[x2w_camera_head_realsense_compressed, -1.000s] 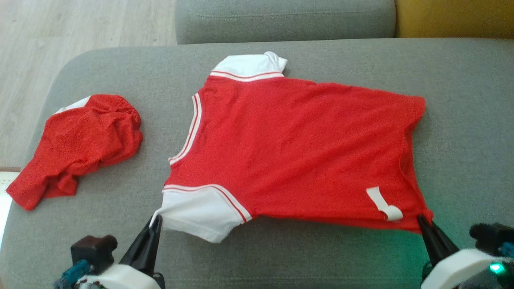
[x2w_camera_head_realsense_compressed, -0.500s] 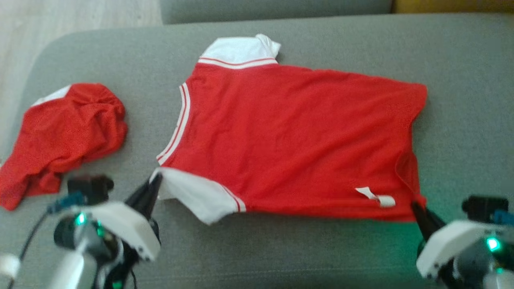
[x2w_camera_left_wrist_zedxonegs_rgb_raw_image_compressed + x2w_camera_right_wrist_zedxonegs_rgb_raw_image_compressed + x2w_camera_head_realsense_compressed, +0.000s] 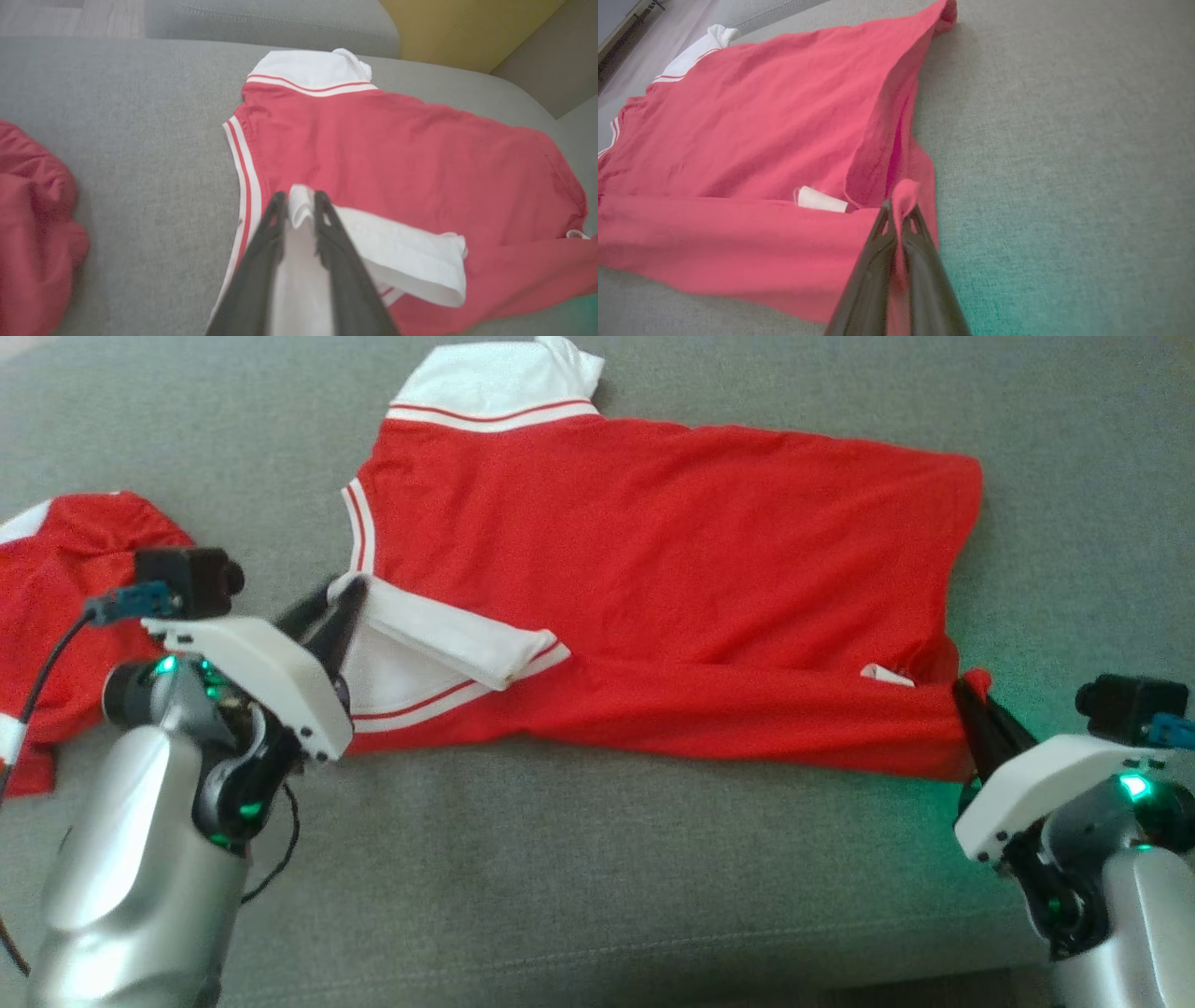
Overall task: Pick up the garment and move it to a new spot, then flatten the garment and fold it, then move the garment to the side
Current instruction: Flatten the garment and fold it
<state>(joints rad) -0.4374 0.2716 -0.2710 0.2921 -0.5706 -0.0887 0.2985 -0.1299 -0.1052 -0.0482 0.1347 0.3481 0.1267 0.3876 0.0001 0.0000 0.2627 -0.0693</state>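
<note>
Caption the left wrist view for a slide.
Left gripper, jaws parted around the white sleeve folded onto the red garment, grey cushion beneath.

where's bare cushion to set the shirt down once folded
Bare cushion: the wide strip in front of the shirt, between left gripper and right gripper; also right of its hem. Crowded left, by the crumpled garment.

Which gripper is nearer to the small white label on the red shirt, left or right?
Right. The right gripper pinches the red shirt at its hem, just beside the label; the left gripper is at the white sleeve, at the shirt's other end.
</note>
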